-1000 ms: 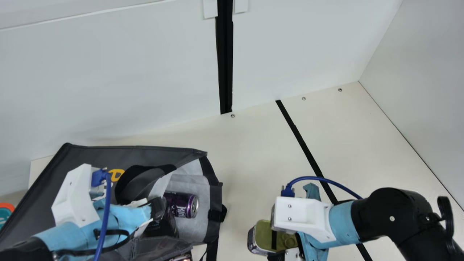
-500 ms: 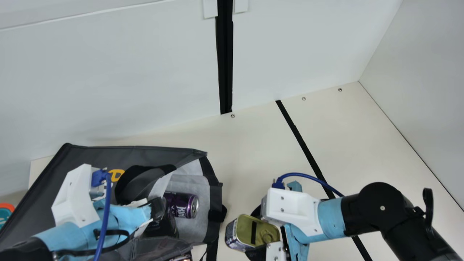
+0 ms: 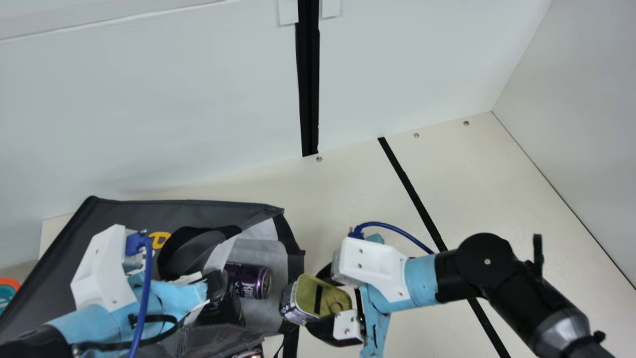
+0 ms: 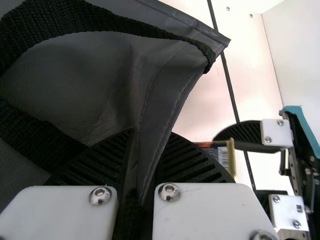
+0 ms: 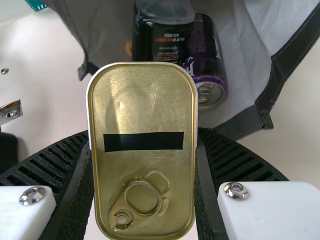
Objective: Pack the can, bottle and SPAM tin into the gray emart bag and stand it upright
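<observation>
The gray emart bag [image 3: 119, 214] lies on its side in the same spot as earlier, its mouth facing the right arm. The right gripper [image 3: 318, 301] has shifted toward the bag over the last second, from well apart to just beside its mouth, fingers closed around the sides of the SPAM tin. The left gripper [image 3: 214, 292] is where it was at the bag's opening, its fingers narrowed onto a fold of the bag's fabric. Inside the bag's mouth lies the dark bottle [image 5: 162, 45], next to the can. The SPAM tin [image 3: 304, 291] comes along with the right gripper and now overlaps the bag's rim in the main view; whether they touch, I cannot tell. Smallest, the purple can [image 3: 253, 281] lies inside the bag, unmoved, one end toward the opening.
</observation>
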You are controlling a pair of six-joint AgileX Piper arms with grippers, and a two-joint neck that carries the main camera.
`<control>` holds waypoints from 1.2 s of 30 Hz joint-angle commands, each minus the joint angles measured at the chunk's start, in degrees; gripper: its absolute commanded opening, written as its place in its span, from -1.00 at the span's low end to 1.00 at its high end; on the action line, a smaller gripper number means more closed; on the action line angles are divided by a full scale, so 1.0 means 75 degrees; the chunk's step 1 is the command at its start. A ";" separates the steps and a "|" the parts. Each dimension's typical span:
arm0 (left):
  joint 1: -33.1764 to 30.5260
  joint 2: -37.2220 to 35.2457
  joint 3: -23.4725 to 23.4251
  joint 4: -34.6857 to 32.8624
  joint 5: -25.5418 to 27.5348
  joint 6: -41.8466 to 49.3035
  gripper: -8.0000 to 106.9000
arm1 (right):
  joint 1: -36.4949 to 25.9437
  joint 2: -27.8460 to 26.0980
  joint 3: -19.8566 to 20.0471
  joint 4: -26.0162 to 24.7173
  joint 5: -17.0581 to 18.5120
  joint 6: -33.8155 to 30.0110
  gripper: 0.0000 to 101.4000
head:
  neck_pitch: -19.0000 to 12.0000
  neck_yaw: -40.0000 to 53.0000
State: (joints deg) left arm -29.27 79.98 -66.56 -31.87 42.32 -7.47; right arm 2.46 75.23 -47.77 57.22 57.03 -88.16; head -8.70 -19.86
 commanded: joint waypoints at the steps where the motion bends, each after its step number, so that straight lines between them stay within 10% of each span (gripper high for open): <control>1: 0.0000 0.0000 0.0000 0.0000 0.0000 0.0000 -1.00 | 0.0116 0.0190 -0.0076 0.0114 -0.0165 -0.0043 -1.00 | -0.0173 -0.0018; 36: 0.0000 0.0000 0.0000 0.0000 0.0000 0.0000 -1.00 | 0.2406 0.2592 -0.1803 0.0800 -0.2003 0.0072 -1.00 | -0.0173 -0.0018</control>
State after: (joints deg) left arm -29.27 79.98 -66.56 -31.87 42.32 -7.47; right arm 20.13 94.34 -60.95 63.36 42.34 -87.78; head -8.70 -19.95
